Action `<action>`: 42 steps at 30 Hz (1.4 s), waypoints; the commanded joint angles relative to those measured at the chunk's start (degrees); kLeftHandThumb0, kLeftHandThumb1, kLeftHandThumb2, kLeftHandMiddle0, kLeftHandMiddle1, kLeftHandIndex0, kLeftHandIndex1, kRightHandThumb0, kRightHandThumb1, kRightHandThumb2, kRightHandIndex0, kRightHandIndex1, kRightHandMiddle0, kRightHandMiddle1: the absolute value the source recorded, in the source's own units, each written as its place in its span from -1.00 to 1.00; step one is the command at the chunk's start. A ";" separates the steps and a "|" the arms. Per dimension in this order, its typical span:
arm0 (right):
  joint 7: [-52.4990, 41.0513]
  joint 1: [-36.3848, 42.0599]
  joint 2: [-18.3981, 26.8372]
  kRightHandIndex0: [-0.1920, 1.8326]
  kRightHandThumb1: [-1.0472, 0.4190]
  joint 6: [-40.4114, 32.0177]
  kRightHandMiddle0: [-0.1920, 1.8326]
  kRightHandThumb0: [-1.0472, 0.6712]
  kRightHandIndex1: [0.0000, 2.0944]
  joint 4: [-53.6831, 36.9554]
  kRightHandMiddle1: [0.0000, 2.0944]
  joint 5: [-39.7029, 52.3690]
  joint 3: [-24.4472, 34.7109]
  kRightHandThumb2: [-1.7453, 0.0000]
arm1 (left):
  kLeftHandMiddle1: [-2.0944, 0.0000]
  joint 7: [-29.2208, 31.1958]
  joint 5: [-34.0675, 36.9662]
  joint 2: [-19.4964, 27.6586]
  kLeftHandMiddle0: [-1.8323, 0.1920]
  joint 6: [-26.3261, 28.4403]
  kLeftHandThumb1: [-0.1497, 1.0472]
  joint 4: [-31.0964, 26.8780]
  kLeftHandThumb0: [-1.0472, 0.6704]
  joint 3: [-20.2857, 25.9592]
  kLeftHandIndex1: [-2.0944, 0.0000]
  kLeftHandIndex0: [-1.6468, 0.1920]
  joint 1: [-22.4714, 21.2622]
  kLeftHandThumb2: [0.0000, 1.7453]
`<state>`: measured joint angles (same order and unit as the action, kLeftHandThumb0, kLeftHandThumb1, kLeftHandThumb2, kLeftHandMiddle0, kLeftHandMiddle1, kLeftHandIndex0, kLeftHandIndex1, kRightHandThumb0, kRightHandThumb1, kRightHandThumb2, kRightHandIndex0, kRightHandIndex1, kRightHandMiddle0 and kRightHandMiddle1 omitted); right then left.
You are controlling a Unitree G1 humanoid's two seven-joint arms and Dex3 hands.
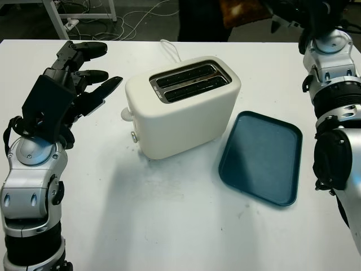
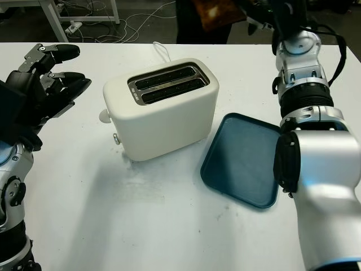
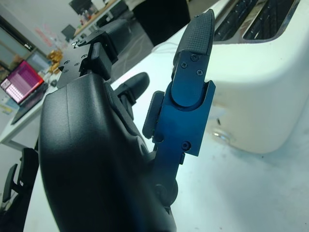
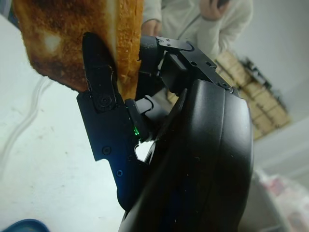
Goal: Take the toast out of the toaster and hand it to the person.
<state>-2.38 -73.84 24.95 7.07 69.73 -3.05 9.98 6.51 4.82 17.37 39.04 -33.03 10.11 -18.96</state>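
The toaster (image 1: 183, 107) is cream-white and stands near the middle of the white table (image 1: 169, 226), a little toward the far edge. Its two slots on top look dark and I see no bread in them. A white cable goes from it toward the far edge of the table. Just beside the toaster, toward the right edge of the table, lies a dark blue tray (image 1: 262, 158), and nothing is lying in it.

The toast (image 2: 217, 14) is out of the toaster. It is up in the air beyond the far edge of the table, in front of a person (image 4: 203, 19) in a light top who stands there. The right hand (image 4: 108, 111) grips it: in the right wrist view one black finger presses on the browned face of the slice. If the person touches the toast already, I cannot tell.

The left hand (image 1: 76, 76) is open and holds nothing. It is above the table near the left edge, beside the toaster but not touching it.
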 commanded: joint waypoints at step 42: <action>4.35 9.38 -5.97 -0.18 -0.83 -4.08 -0.57 0.10 0.67 2.96 0.67 6.46 3.71 0.43 | -0.09 0.71 0.26 0.29 0.81 -0.85 0.75 -0.20 -0.57 0.17 0.13 0.73 0.91 -1.00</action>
<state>2.10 -64.99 18.93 2.85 73.05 3.19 13.35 7.18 4.78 17.51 38.20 -32.54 10.02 -18.92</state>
